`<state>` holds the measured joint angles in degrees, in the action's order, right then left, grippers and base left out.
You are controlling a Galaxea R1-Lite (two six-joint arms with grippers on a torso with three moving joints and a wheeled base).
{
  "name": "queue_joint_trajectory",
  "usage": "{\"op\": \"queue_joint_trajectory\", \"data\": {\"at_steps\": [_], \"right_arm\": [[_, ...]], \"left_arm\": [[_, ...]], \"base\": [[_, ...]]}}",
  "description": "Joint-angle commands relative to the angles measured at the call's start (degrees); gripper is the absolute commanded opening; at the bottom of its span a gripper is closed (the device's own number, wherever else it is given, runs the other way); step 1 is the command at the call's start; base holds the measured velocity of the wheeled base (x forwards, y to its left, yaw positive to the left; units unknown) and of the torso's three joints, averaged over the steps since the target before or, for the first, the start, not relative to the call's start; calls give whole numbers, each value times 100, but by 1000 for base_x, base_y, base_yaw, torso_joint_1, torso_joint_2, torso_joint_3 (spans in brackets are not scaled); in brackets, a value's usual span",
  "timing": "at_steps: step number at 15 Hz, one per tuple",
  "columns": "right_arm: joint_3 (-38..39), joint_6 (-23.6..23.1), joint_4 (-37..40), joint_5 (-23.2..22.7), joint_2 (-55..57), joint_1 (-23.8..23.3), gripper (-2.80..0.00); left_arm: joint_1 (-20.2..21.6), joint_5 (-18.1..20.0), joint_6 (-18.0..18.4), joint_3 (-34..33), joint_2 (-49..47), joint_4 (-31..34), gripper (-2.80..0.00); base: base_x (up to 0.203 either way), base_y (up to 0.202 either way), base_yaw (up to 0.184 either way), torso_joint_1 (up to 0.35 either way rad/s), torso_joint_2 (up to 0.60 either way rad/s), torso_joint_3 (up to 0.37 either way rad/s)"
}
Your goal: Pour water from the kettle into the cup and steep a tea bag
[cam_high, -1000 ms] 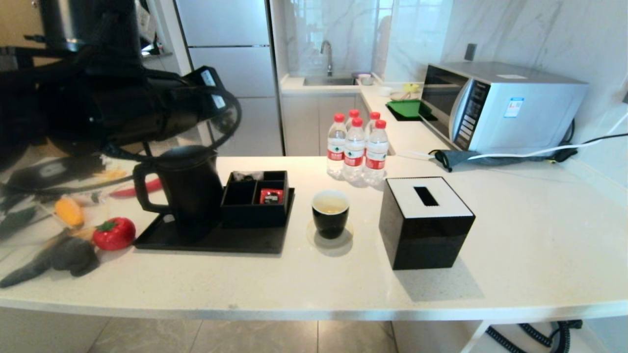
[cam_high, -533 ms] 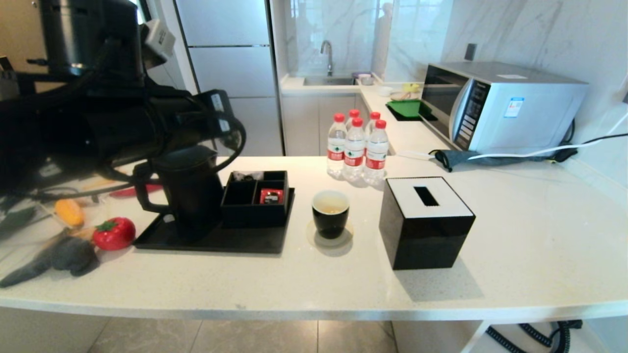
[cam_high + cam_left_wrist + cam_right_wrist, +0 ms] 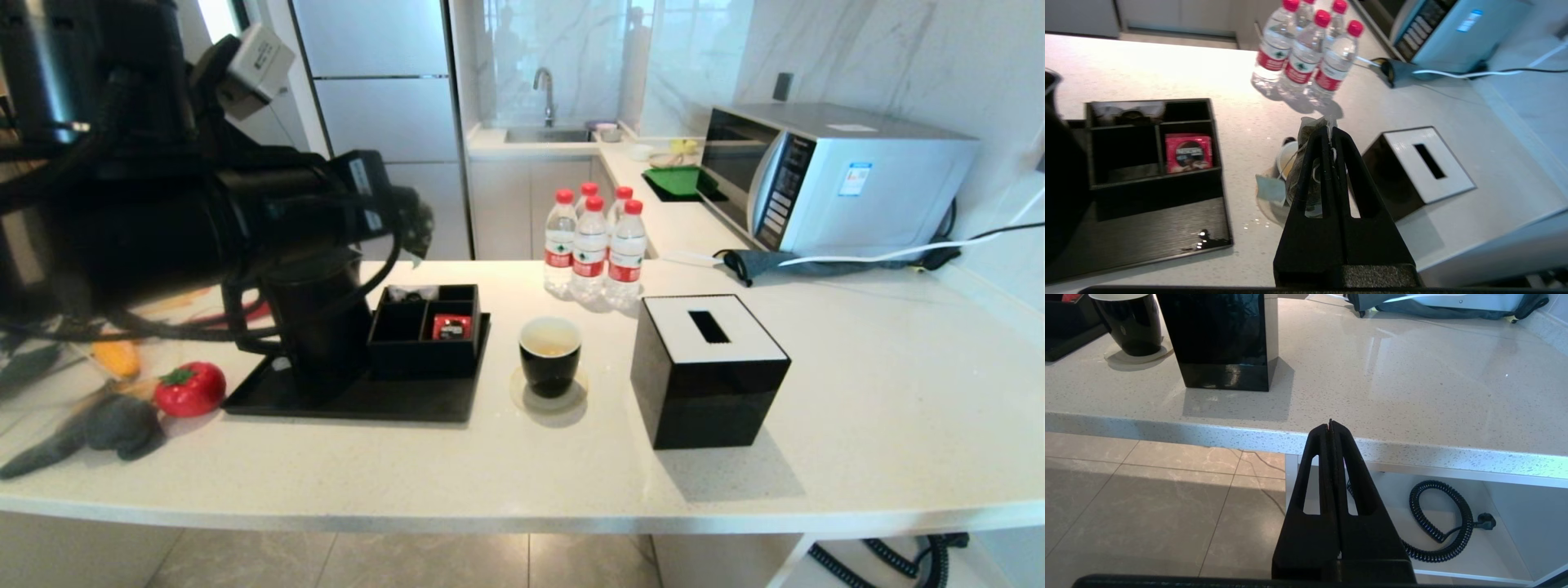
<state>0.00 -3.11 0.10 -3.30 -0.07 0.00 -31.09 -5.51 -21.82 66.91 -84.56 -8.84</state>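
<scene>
My left gripper (image 3: 418,227) hangs in the air above the black organiser box, to the left of the cup, and is shut on the tea bag (image 3: 1303,136). The bag's thin string and pale paper tag (image 3: 1269,190) dangle beside the fingers (image 3: 1312,171). The black cup (image 3: 549,359) stands on a clear coaster and holds faintly yellow water (image 3: 549,341). In the left wrist view the cup (image 3: 1285,157) is partly hidden behind the fingers. The black kettle (image 3: 314,322) stands on the black tray (image 3: 359,400). My right gripper (image 3: 1330,424) is shut and empty, low before the counter's front edge.
A black organiser box (image 3: 424,331) with a red packet (image 3: 451,327) sits on the tray. A black tissue box (image 3: 706,371) stands right of the cup. Water bottles (image 3: 592,245) and a microwave (image 3: 824,175) are behind. Toy vegetables (image 3: 189,388) lie at the left.
My left arm has moved a little to the right, from above the kettle toward the cup, carrying the tea bag. The cup, the kettle and my right arm have not moved.
</scene>
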Motion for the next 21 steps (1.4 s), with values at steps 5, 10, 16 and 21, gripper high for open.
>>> {"op": "queue_joint_trajectory", "data": {"at_steps": [5,10,16,21], "right_arm": [[0,3,-1,-4,7,0,-280],[0,-6,-1,-4,7,0,-280],[0,-14,-1,5,7,0,-280],[0,-23,7,-4,7,0,-280]], "left_arm": [[-143,330,-50,-38,168,-4,-280],[-609,454,-58,-38,365,-2,-280],[-1263,412,-51,-47,461,-4,-280],[-1347,444,17,-336,493,-37,-280]], "base": [[0,0,0,0,0,0],[0,0,0,0,0,0],[0,0,0,0,0,0],[0,0,0,0,0,0]]}}
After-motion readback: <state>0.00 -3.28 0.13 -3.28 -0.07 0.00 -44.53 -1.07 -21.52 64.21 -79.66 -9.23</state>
